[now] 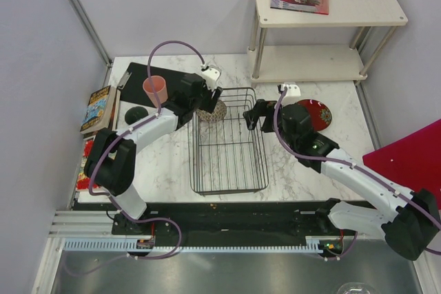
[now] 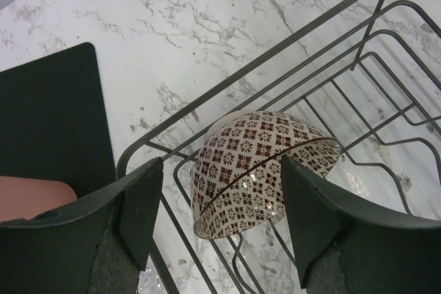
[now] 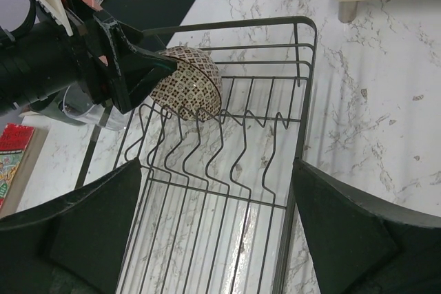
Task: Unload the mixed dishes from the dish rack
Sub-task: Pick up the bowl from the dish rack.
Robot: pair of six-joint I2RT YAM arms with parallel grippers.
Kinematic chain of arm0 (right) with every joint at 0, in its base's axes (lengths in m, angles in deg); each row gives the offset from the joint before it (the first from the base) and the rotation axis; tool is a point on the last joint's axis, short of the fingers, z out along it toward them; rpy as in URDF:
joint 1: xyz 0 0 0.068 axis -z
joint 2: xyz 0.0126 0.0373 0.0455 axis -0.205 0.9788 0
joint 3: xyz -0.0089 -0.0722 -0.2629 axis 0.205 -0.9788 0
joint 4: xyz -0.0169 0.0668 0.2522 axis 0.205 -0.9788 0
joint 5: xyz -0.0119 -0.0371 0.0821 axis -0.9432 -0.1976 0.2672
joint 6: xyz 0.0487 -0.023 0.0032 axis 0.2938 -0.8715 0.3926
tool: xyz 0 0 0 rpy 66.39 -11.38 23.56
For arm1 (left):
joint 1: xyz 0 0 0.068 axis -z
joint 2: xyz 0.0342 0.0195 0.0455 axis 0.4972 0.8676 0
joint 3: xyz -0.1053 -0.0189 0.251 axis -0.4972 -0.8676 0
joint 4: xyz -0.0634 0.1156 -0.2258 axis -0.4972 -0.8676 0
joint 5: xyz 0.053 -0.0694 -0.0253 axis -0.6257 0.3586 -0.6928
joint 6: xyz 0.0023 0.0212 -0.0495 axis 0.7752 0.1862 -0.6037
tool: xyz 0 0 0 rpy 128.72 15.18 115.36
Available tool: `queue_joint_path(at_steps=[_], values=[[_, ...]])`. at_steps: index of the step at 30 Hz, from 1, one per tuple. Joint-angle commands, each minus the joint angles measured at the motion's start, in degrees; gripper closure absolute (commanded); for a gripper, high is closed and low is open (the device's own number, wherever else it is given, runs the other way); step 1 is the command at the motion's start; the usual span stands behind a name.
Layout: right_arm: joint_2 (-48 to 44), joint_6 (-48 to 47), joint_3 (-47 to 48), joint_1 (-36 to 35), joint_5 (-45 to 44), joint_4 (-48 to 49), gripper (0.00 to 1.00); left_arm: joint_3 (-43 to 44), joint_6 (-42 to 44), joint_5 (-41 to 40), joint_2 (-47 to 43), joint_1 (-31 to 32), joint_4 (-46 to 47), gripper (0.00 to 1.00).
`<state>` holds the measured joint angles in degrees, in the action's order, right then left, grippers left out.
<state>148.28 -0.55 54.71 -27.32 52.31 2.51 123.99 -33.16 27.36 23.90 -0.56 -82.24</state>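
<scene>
My left gripper (image 2: 220,163) stands wide astride the speckled beige-brown patterned bowl (image 2: 255,184), tipped on edge directly between its fingers in the black wire dish rack's (image 3: 303,101) corner; the right gripper (image 3: 217,166), open wider, hangs farther off.

White marble table (image 1: 165,170), black wire rack (image 1: 227,191) at centre, black mat (image 1: 138,74) far left, red plate (image 1: 318,111) right, beige shelf unit (image 1: 310,63) far right corner.

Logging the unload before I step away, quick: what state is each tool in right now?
Left tool: open, fingers either side of the patterned bowl.
Right tool: open, holding nothing, over the dish rack.
</scene>
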Motion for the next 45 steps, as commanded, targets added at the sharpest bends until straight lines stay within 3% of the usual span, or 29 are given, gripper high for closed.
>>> queue_joint_path(at_steps=[1,11,19,23,29,40,45], values=[[-2.40,-0.87,-0.49,-0.22,-1.03,0.06,0.03,1.24,6.66,2.20,-0.36,-0.52,2.70,0.26],[-3.36,-1.13,-0.66,-0.22,-1.38,-2.58,0.03,0.98,8.43,3.60,2.54,-1.22,1.65,0.51],[-4.07,-1.13,-1.54,-0.22,-1.99,-2.93,0.03,0.36,6.76,1.15,4.47,-1.13,1.91,0.62],[-4.16,-1.04,-2.16,-0.22,-2.35,-3.02,0.03,-0.43,6.05,-1.22,3.33,-1.13,3.22,0.79],[-3.72,-1.05,-2.51,-0.22,-2.87,-2.93,0.03,-3.33,6.49,-4.65,0.26,-0.96,6.83,0.95],[-4.16,-0.17,-3.65,-0.22,-2.87,-2.41,0.03,-10.44,7.54,-10.27,-6.68,0.71,15.52,0.98],[-4.16,0.19,-4.70,-0.13,-3.22,-1.70,0.03,-18.00,8.51,-13.96,-11.34,3.26,27.20,0.98]])
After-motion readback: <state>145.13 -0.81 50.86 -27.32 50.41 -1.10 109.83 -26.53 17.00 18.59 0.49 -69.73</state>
